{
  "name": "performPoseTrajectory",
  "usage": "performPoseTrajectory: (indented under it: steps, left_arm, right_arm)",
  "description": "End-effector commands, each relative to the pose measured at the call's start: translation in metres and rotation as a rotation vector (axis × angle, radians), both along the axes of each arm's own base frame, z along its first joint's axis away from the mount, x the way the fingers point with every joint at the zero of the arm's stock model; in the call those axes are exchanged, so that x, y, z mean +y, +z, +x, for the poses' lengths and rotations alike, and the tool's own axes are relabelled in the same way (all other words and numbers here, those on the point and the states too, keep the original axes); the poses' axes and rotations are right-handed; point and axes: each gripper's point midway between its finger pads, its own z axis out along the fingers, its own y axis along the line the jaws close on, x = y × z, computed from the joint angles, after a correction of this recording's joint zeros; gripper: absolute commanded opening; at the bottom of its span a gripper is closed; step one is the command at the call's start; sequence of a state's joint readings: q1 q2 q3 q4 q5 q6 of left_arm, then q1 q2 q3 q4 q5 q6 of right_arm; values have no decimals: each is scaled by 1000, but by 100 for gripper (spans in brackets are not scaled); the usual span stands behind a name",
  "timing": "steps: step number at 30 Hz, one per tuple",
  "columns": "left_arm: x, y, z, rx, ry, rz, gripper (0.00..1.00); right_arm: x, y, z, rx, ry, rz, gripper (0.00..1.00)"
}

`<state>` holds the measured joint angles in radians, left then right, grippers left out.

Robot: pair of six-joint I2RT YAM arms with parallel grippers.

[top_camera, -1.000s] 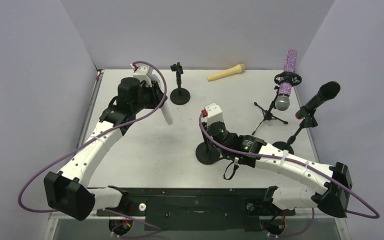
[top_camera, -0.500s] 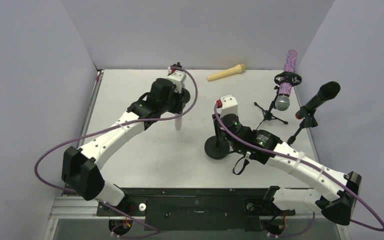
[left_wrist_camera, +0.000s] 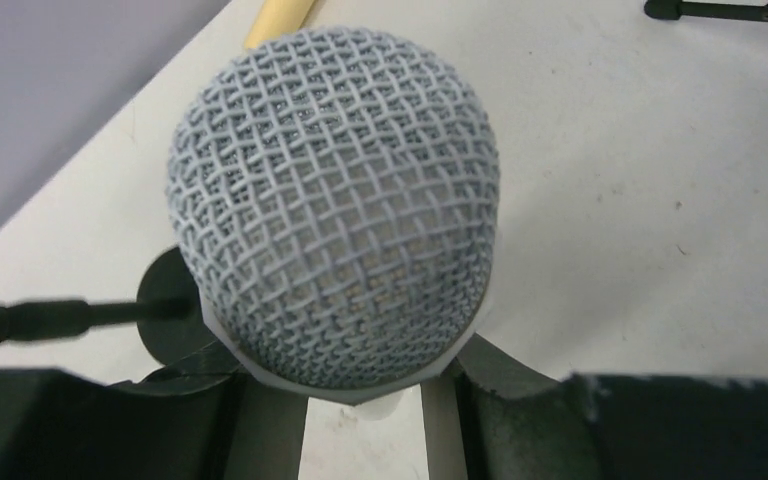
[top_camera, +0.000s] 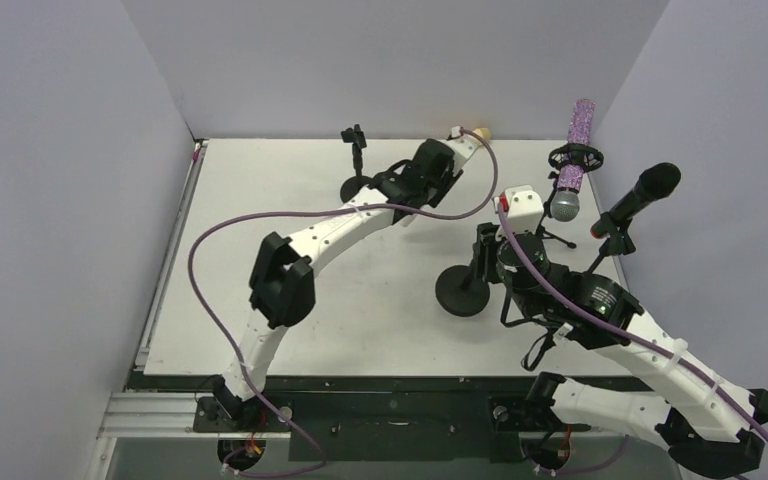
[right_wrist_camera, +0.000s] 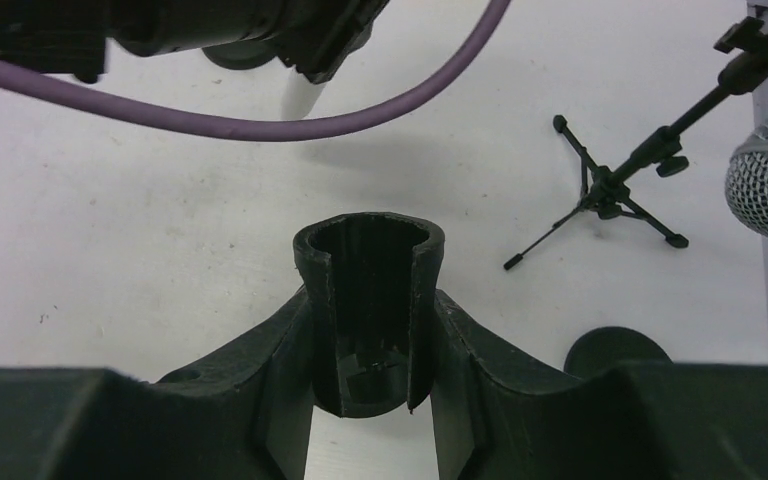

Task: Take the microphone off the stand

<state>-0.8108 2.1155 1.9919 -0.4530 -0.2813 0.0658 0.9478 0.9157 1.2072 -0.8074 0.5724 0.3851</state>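
Microphone: the microphone (left_wrist_camera: 335, 200) has a grey mesh head and a white handle, and it is out of its stand, held up over the far middle of the desk (top_camera: 260, 280).
Left fingers: the left fingers (left_wrist_camera: 265, 435) are closed narrowly on the microphone just below the head. The mesh fills the left wrist view, pointing back at that camera.
Handle: in the right wrist view the white handle (right_wrist_camera: 305, 97) sticks out below the left arm's wrist, with the arm's purple cable (right_wrist_camera: 260, 125) crossing in front.
Stand: the stand (top_camera: 462, 292) has a round black base held up off the desk, right of centre and well apart from the microphone.
Clip: the stand's black clip (right_wrist_camera: 370, 300) is an open-topped cup with nothing in it.
Right fingers: the right fingers (right_wrist_camera: 270, 380) are pressed on either side of the clip, holding it.
Beige microphone: the beige microphone (left_wrist_camera: 278, 15) lies on the desk by the back wall, just beyond the held head.
Glitter microphone: the purple glitter microphone (top_camera: 577, 140) sits head down in a tripod stand (right_wrist_camera: 600, 190) at far right.
Black microphone: the black microphone (top_camera: 645, 190) is tilted on its own stand by the right wall.
Small stand: the small stand (top_camera: 358, 160) is upright near the back, left of the left arm's wrist.
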Motion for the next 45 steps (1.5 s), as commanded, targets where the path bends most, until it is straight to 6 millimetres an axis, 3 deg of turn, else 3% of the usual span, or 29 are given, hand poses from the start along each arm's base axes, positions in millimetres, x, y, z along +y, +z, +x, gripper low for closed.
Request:
performPoseTrajectory:
  steps: [1, 8, 17, 30, 42, 45]
  left_arm:
    - [-21, -6, 25, -98, -43, 181, 0]
    - [-49, -23, 64, -283, -48, 352, 0]
    - [-57, -71, 68, -374, -139, 570, 0]
    - [-64, -114, 61, -317, -220, 566, 29]
    - [-58, -125, 63, -290, -225, 556, 56]
    - [-57, -126, 64, -281, -227, 546, 57]
  right_arm:
    - [-23, 32, -5, -70, -72, 78, 0]
    - [-39, 40, -15, -74, -86, 86, 0]
    - [-38, 41, -16, -64, -78, 72, 0]
    - [-29, 38, -12, -51, -68, 71, 0]
    - [-26, 35, -12, -43, -59, 71, 0]
    - [-27, 36, -12, -47, -61, 77, 0]
